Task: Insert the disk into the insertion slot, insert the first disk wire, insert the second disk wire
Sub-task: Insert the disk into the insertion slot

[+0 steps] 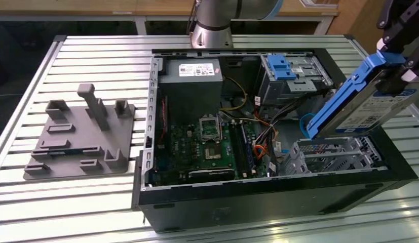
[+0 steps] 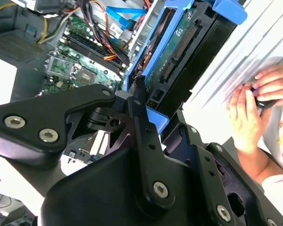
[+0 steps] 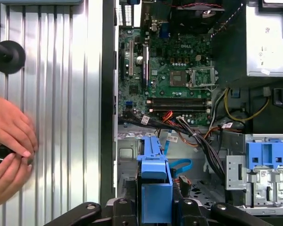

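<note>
1. We see the tool (image 1: 393,71) high up at the exterior view's right. It is clamped on the disk (image 1: 358,104).
2. The disk is up in the air and tilted. Its high end is in the tool and its low end points down at the computer case (image 1: 263,202).
3. The low end hangs just above the slot (image 1: 331,154). The slot is a silver metal box with little holes, in the near corner of the case at the exterior view's right. We cannot tell if the two touch. The disk is not in the slot yet.
4. In both wrist views the black fingers of the tool (image 3: 155,209) (image 2: 153,113) press on the blue frame of the disk (image 3: 155,186) (image 2: 179,42).
5. A green board (image 1: 209,142) lies flat in the middle of the case.
6. A taller grey box (image 1: 300,76) with a blue piece (image 1: 280,68) on it stands farther back than the slot.
7. A blue wire (image 1: 304,125) lies in the case just beside the slot.
8. A grey stand (image 1: 81,136) sits on the table (image 1: 94,55) at the exterior view's left, well apart from the case.
9. In the first wrist view, a person's hands (image 3: 12,129) are over the table, beside the case.
</note>
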Controlling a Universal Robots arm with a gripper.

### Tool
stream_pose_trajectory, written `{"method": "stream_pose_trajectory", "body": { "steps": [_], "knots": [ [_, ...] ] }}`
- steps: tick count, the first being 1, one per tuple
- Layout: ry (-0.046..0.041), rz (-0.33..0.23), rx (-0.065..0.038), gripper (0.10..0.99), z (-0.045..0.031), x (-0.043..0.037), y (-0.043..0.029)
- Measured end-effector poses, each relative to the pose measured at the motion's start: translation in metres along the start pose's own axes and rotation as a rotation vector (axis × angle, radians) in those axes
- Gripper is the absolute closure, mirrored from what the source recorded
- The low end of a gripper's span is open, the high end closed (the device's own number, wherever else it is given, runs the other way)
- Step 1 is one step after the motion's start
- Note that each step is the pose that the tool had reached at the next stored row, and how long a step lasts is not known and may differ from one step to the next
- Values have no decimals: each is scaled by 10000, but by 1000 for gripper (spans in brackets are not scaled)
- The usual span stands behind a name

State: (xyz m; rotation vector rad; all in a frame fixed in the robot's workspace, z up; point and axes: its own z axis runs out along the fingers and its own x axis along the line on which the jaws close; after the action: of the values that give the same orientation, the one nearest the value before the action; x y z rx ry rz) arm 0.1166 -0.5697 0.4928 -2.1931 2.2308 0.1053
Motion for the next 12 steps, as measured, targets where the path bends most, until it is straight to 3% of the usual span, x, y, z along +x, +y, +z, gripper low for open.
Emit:
{"method": "stream_pose_trajectory", "body": {
  "steps": [2, 8, 12],
  "knots": [
    [-105, -4, -1, 725, 1, 4, 0],
    [-107, -4, 0, 725, 0, 3, 0],
    [-110, -8, 62, 725, 3, 4, 0]
  ]
}}
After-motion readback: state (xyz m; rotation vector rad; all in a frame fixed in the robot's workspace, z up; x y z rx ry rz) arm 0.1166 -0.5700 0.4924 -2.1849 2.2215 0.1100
